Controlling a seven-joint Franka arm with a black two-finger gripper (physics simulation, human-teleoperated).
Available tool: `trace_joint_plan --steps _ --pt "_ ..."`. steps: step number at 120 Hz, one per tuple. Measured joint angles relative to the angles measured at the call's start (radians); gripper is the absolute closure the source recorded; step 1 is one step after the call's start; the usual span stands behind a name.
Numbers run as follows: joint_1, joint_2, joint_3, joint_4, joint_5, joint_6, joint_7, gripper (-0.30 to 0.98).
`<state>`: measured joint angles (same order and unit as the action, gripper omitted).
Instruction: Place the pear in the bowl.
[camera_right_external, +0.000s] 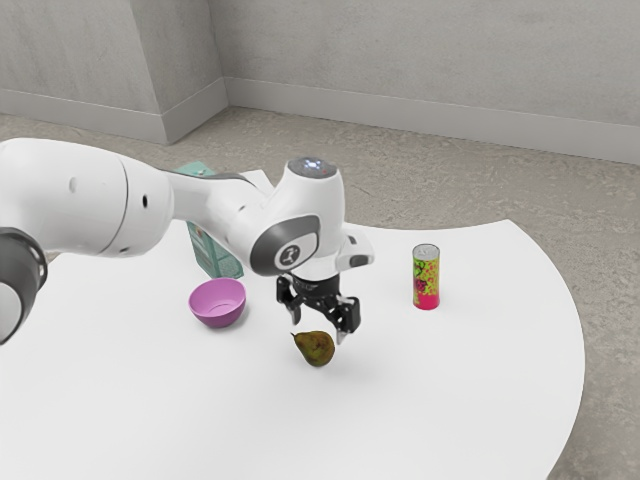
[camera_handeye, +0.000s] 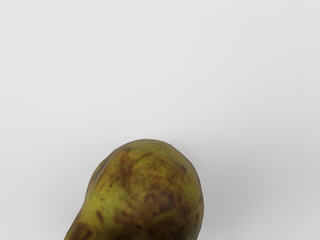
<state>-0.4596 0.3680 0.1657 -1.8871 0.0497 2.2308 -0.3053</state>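
In the exterior view, you have the arm (camera_right_external: 90, 200) coming in from the exterior view's left, with its gripper (camera_right_external: 318, 328) pointing down over the white tabletop (camera_right_external: 440, 390). Your gripper is wide open, its two fingers spread apart, and it has hold of nothing. The pear (camera_right_external: 316, 348) lies on the tabletop just under the gripper, its thin stem end toward the exterior view's left. Your purple bowl (camera_right_external: 218, 304) stands upright on the tabletop, near the pear and apart from it, on the exterior view's left side of it; you can see pink-purple inner wall and no fruit in it. Behind the bowl you have a green carton (camera_right_external: 213, 252), partly hidden by the arm. Toward the exterior view's right, well apart from the pear, a yellow-green and pink can (camera_right_external: 426, 279) stands upright.

In the wrist view, you look down at the pear close under the hand: its broad rounded end is yellow-green with brown patches, it narrows away from that end, and pale tabletop surrounds the part you see.
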Motion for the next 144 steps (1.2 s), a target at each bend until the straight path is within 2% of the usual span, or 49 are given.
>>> trace_joint_plan --steps 76,110,144 --pt "0.012 0.052 -0.008 -0.02 0.007 0.021 0.178 0.06" --pt "0.02 0.069 -0.009 -0.023 -0.002 0.038 0.217 0.23" --pt "0.022 0.081 -0.009 -0.02 -0.015 0.066 0.239 0.28"
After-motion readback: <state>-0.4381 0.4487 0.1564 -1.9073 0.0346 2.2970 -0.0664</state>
